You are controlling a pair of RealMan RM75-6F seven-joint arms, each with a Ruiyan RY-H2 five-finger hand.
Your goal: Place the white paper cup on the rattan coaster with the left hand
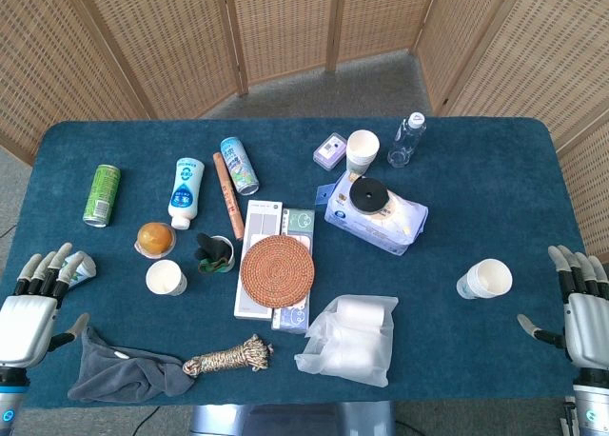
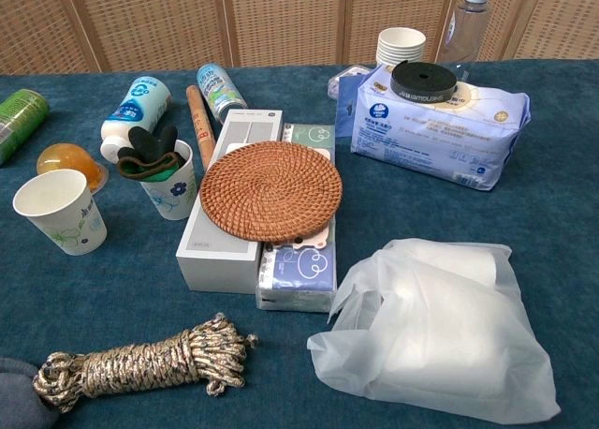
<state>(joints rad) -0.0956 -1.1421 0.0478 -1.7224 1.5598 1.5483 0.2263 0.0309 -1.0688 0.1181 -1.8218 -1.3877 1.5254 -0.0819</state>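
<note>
With our left hand (image 1: 33, 307) empty, fingers spread at the table's (image 1: 495, 150) left edge, the white paper cup (image 1: 166, 278) stands near that side, and we judge a clumsy grasp could crush it or tip the neighbouring flowered cup (image 1: 215, 252).

woven rattan screens (image 1: 171, 36) behind | grey floor (image 1: 324, 89) | blue-clothed table (image 1: 476, 360)

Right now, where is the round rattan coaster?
In the head view the rattan coaster sits mid-table on top of the white box and tissue packs, right of the cup with black stuff.
</note>
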